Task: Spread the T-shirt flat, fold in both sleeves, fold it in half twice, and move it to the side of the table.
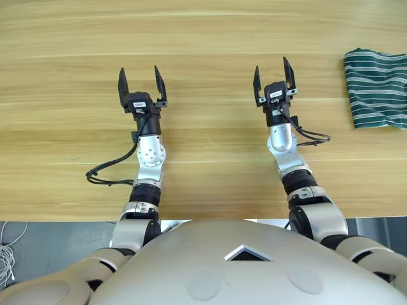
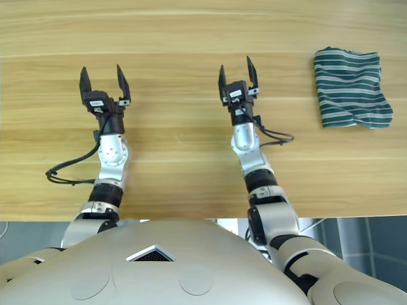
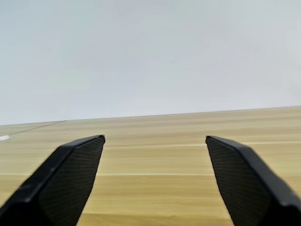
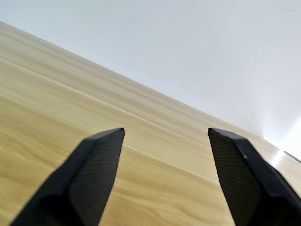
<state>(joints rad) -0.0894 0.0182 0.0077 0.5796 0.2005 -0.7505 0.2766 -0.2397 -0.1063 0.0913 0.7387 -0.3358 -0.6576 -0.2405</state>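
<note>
Seemingly done: folded T-shirt [image 2: 350,89] lying at right side of desk [image 2: 191,38], well apart from right pincer [image 1: 272,70]. Spread wide and empty, both that and left pincer [image 1: 140,77]. Could snag the rumpled lower corner if swung right carelessly, undoing the folds.

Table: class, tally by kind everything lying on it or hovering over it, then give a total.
T-shirt, green-striped, folded: 1
Grippers, both open: 2 (left gripper, right gripper)
Total: 3
</note>
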